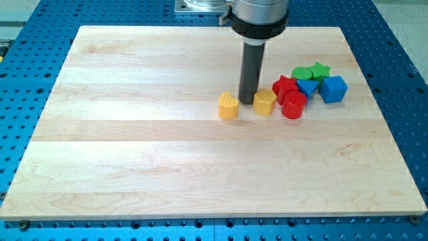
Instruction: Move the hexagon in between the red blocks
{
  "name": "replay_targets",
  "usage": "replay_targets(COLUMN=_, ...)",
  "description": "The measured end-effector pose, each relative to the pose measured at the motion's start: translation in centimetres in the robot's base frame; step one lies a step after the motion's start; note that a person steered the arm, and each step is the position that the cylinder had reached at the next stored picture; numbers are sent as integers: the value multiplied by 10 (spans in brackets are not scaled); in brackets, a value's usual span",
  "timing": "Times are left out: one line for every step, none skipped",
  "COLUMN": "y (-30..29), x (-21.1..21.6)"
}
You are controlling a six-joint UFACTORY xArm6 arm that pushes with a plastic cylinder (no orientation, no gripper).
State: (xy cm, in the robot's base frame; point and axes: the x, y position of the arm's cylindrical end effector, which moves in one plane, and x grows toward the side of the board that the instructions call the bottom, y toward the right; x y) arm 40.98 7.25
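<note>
My tip [248, 102] rests on the wooden board [134, 167], between two yellow blocks: a heart-like one [229, 106] to the view's left and the hexagon [265, 102] just beside it on the right. The hexagon touches a red star-like block [285, 87] and sits close to a red cylinder [293, 105]. Further right cluster a blue triangle [307, 86], a blue cube [333, 89], a green cylinder [302, 72] and a green star [321, 69].
</note>
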Motion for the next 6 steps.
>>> replay_targets(y=16, x=2)
replay_targets(y=-12, x=5)
replay_targets(y=-7, x=34)
replay_targets(y=-1, x=53)
replay_targets(y=19, x=53)
replay_targets(y=44, x=53)
